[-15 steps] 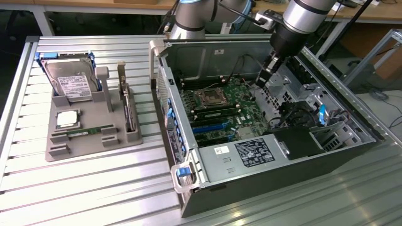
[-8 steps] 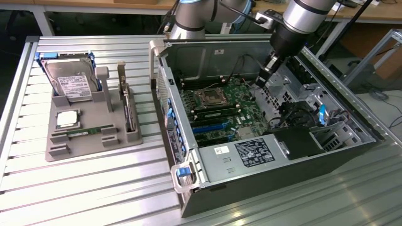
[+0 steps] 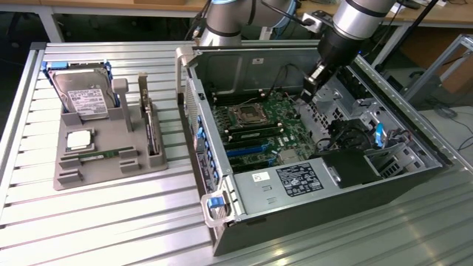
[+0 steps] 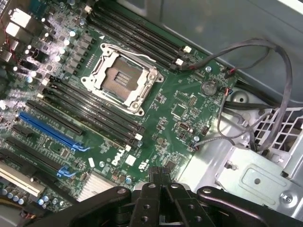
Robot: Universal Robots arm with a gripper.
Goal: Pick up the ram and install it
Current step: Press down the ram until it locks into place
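The gripper (image 3: 308, 87) is held inside the open computer case (image 3: 414, 183), above the motherboard (image 3: 266, 130), and its jaws are clenched together with nothing between them. In the wrist view the gripper (image 4: 161, 182) is seen with its fingers (image 4: 152, 179) pressed side by side, and no board is caught in them.

The ram (image 3: 99, 154) is seen standing on its long edge in slotted holders near the front of the grey holder tray (image 3: 111, 172), well apart from the case, on the exterior view's left. It appears to be kept in these holders so that it does not slide and its long edge can be reached from above. On the same tray a hard drive (image 3: 85, 97) is leaned on a stand and a square processor chip (image 3: 79, 139) is laid flat just beside the ram.

The case is laid on its side with the cover removed, so the long black memory slots (image 4: 94, 111) beside the empty processor socket (image 4: 120, 78) are exposed. One stick seems to be seated already in a slot (image 3: 255, 133), but this cannot be told with certainty.

The arm (image 3: 347, 33) is brought in from the far side of the table (image 3: 111, 233) and is bent downward into the case. The wrist points almost straight down, so its camera looks down on the socket and the slots.
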